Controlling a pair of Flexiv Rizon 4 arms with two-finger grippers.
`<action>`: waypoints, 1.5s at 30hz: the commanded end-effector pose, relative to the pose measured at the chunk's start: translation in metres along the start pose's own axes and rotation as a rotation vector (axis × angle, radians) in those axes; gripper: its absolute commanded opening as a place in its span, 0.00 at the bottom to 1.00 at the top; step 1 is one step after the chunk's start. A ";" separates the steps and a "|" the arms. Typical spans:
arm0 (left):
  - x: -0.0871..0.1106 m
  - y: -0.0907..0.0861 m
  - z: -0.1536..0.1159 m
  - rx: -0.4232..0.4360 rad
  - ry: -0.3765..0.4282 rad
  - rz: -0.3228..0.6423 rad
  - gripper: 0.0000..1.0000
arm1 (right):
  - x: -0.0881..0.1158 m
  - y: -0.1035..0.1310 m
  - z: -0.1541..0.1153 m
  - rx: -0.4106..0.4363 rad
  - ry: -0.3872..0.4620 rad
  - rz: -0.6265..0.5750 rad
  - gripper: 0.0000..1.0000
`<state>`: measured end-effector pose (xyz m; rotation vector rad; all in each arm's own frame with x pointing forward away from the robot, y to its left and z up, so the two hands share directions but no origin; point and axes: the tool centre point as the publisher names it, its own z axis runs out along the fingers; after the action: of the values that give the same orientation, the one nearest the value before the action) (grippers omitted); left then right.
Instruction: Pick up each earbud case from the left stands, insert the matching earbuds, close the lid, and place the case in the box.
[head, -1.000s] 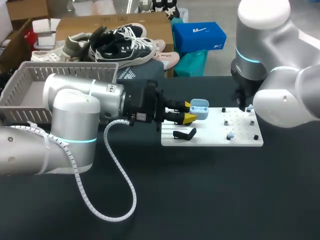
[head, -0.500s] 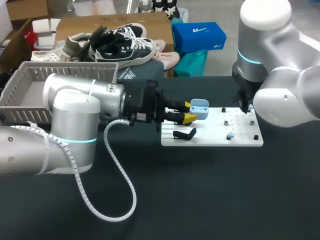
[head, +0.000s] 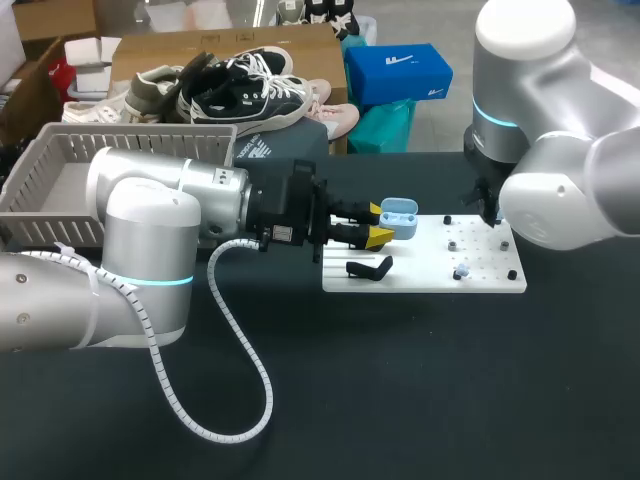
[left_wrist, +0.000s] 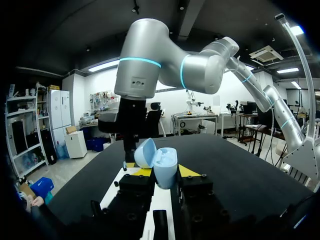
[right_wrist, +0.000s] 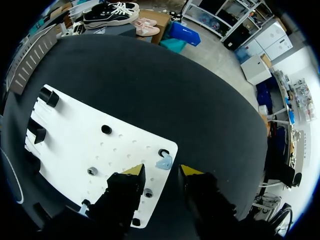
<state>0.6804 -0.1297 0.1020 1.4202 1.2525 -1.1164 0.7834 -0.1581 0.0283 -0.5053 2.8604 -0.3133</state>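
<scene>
The left gripper (head: 375, 226) clamps the light-blue earbud case (head: 398, 219) from both sides over the left end of the white board (head: 430, 272) — the case upright, its lid (left_wrist: 145, 152) swung open. A black stand (head: 368, 268) sits on the board just beside the gripper. The right gripper (right_wrist: 161, 171) hangs over the board's right end, fingers apart, with a pale blue earbud (right_wrist: 164, 162) lying on the board between the yellow tips — not gripped.

Right jaws hidden behind right arm (head: 560, 200)
</scene>
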 end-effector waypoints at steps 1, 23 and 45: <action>0.001 0.000 0.000 -0.002 -0.002 0.001 0.00 | -0.004 0.000 0.002 0.001 0.008 0.002 0.43; 0.001 0.000 0.000 -0.002 -0.002 0.001 0.00 | -0.007 -0.001 0.009 0.004 0.026 0.002 0.33; 0.001 0.000 0.000 -0.002 -0.002 0.001 0.00 | 0.001 -0.004 -0.001 0.009 0.034 0.001 0.00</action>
<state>0.6804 -0.1298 0.1020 1.4201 1.2524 -1.1163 0.7899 -0.1614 0.0236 -0.5034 2.8957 -0.3318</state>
